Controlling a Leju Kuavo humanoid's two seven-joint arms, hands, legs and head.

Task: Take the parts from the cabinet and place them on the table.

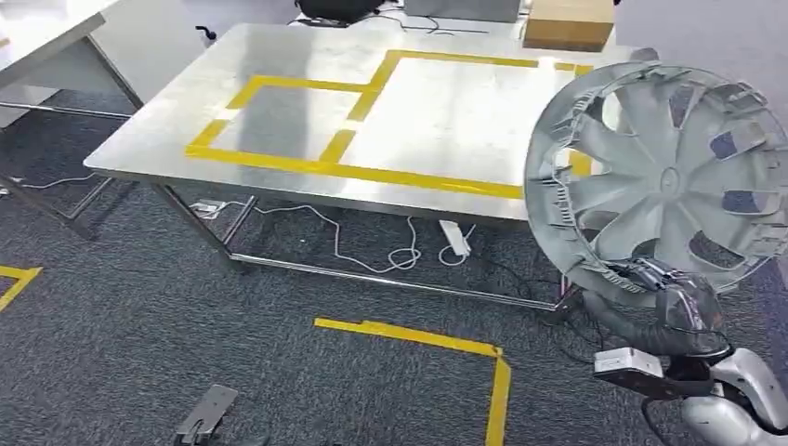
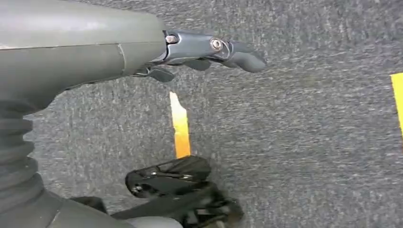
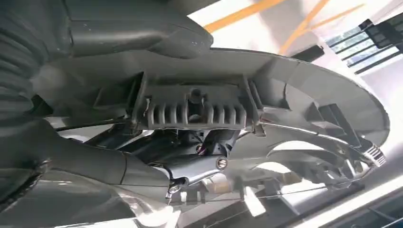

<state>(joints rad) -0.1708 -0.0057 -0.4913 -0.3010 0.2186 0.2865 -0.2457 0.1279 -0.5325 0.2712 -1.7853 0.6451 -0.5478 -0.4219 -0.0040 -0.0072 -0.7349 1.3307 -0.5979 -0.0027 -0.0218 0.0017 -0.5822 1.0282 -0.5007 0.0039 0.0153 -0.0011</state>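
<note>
A large grey wheel cover [image 1: 664, 177] stands upright on its edge in the air at the right, its ribbed inner side toward me. My right hand [image 1: 671, 295] grips its lower rim from below. Up close in the right wrist view, the thumb and fingers of that hand [image 3: 157, 156] clamp the cover's rim [image 3: 199, 107]. The steel table [image 1: 279, 111] with yellow tape rectangles lies ahead, the cover overlapping its right end. My left hand [image 2: 209, 50] hangs over the carpet, its fingers stretched out with nothing in them.
A cardboard box [image 1: 569, 22] sits at the table's far edge. Cables and a white power strip [image 1: 455, 238] lie on the dark carpet under the table. Yellow tape [image 1: 437, 342] marks the floor in front. Another table [image 1: 37, 37] stands at the far left.
</note>
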